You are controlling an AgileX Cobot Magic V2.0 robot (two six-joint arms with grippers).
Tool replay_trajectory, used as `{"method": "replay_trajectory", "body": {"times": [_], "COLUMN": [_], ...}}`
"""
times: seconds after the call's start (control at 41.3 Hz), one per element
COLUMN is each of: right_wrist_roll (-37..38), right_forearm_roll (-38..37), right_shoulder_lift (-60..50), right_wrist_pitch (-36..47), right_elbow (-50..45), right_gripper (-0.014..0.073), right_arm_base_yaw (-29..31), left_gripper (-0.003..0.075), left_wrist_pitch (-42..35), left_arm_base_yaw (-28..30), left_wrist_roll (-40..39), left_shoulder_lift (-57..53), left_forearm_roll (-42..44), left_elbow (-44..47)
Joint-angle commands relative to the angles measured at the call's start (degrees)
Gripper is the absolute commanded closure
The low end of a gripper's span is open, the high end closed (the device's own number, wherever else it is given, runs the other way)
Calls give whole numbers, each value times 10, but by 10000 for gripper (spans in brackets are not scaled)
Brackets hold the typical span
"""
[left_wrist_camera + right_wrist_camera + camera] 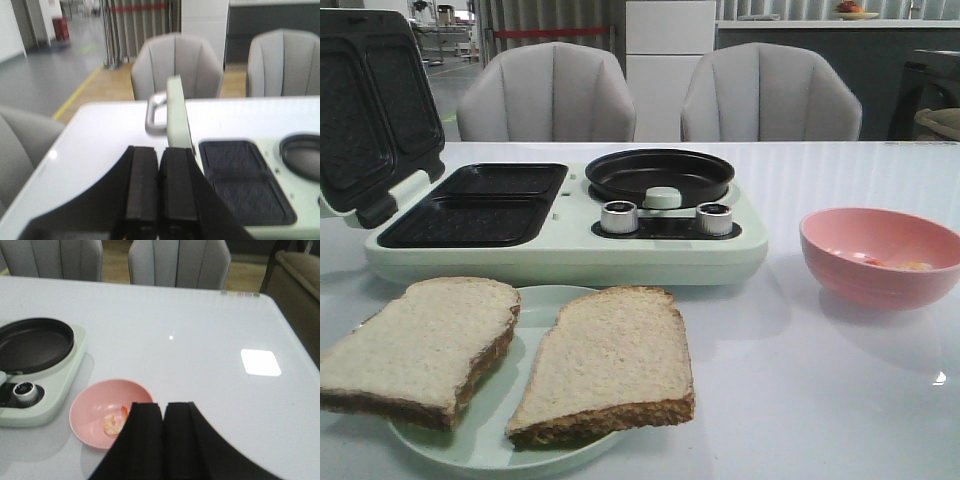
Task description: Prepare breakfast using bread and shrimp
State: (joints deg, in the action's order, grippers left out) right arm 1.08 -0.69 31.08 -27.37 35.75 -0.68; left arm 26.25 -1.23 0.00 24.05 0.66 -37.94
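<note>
Two slices of bread (420, 345) (610, 362) lie side by side on a pale green plate (535, 303) at the table's front left. The shrimp (114, 423) lies inside the pink bowl (878, 256) (95, 410) on the right; in the front view only an orange-pink bit (900, 264) of it shows. My left gripper (159, 152) is shut and empty, high above the table, by the raised lid (177, 112) of the breakfast maker. My right gripper (163, 407) is shut and empty, well short of the bowl. Neither gripper shows in the front view.
The pale green breakfast maker (570, 250) sits mid-table with its lid (365, 100) open, two dark sandwich plates (480, 205), a round black pan (660, 175) and two silver knobs (618, 216). Two grey chairs (545, 95) stand behind the table.
</note>
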Motion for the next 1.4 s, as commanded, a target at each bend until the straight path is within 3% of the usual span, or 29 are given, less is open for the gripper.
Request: {"method": "replay_trajectory", "body": {"times": [0.0,0.387,0.508,0.581,0.654,0.726,0.847,0.968,1.09,1.38], "right_wrist_roll": [-2,-2,-2,-2,-2,-2,-2,-2,-2,-2], "right_forearm_roll": [-5,-5,-5,-5,-5,-5,-5,-5,-5,-5], "right_shoulder_lift": [34,124,134,138,139,139,139,139,139,139], "right_wrist_pitch": [26,-15,-20,-18,-16,-16,-20,-20,-20,-20], "right_elbow": [21,21,21,21,21,21,21,21,21,21], "right_gripper": [579,566,393,211,96,43,45,45,45,45], "right_arm_base_yaw": [2,2,2,2,2,2,2,2,2,2], "left_gripper": [620,611,470,309,168,113,114,114,114,114], "left_wrist_pitch": [-27,-33,-33,-33,-31,-29,-31,-32,-18,87], "left_arm_base_yaw": [-4,-4,-4,-4,-4,-4,-14,-73,-169,-441], "left_wrist_roll": [-6,-6,-6,-6,-6,-5,5,62,114,108], "left_shoulder_lift": [24,72,78,78,78,78,78,84,96,146], "left_forearm_roll": [-14,-31,-28,-23,-14,-3,4,6,37,183], "left_elbow": [-2,34,34,34,34,34,34,34,34,71]}}
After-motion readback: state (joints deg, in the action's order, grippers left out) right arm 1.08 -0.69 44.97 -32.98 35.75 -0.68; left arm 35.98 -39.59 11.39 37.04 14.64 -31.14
